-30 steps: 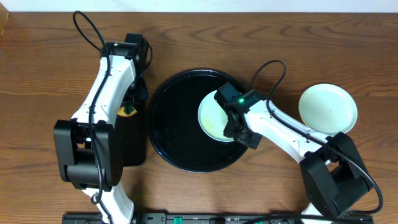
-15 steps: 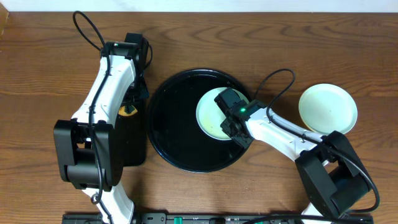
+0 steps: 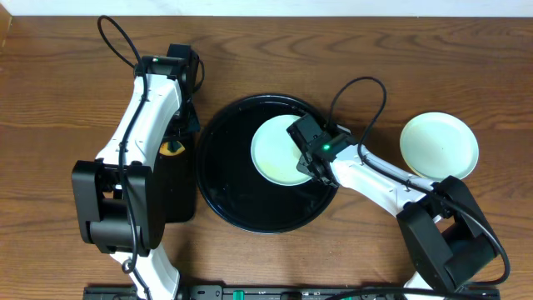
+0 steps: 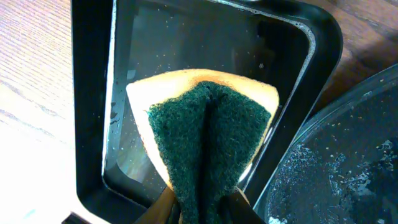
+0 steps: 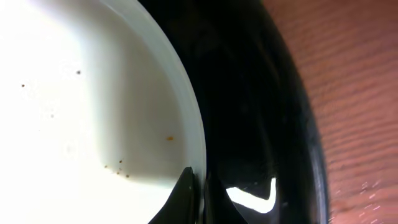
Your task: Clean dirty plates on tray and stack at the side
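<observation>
Right gripper (image 5: 198, 190) is pinched shut on the thin rim of the pale plate (image 3: 275, 150), over the right half of the round black tray (image 3: 225, 183); can't really tell if it's lifted or resting. That's a skinny edge grip on glossy plastic, so it could pivot or slip out. It has dark specks too, so stacking it now looks premature. Left gripper (image 4: 200, 208) is clamped on the sponge (image 4: 208, 134) above the rectangular tray (image 4: 90, 93).
</observation>
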Controlling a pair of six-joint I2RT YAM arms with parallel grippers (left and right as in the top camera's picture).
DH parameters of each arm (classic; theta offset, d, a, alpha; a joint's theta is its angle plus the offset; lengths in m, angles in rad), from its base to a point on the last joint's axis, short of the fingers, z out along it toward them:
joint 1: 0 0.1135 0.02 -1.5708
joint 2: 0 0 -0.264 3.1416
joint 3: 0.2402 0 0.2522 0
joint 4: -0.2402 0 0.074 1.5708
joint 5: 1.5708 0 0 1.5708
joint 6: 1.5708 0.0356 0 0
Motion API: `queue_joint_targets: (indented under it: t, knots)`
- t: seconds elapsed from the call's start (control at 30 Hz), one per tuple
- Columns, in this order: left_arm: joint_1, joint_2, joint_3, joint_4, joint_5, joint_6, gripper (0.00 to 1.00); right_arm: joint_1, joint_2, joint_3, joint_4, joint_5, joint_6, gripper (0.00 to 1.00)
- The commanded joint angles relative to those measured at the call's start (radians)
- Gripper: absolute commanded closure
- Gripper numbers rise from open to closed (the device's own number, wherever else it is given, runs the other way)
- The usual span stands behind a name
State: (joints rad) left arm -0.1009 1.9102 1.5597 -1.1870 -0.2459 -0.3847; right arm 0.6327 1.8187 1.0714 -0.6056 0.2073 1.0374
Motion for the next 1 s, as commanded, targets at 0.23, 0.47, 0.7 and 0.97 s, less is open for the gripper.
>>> queue_joint_targets:
  t: [0.23, 0.47, 0.7, 0.97]
  knots:
    - [0.005, -0.006, 0.011, -0.005, 0.000, 0.010, 0.83, 0.003, 0.003, -0.001, 0.021, 0.174, -0.380, 0.99]
    - [0.005, -0.006, 0.011, 0.000, 0.000, 0.010, 0.83, 0.003, -0.033, 0.047, 0.013, 0.158, -0.392, 0.98]
    - [0.005, -0.006, 0.011, 0.006, 0.000, 0.010, 0.83, 0.003, -0.154, 0.125, -0.016, 0.155, -0.392, 0.98]
    - [0.005, -0.006, 0.011, 0.013, 0.000, 0.010, 0.83, 0.003, -0.224, 0.144, -0.034, 0.134, -0.435, 0.98]
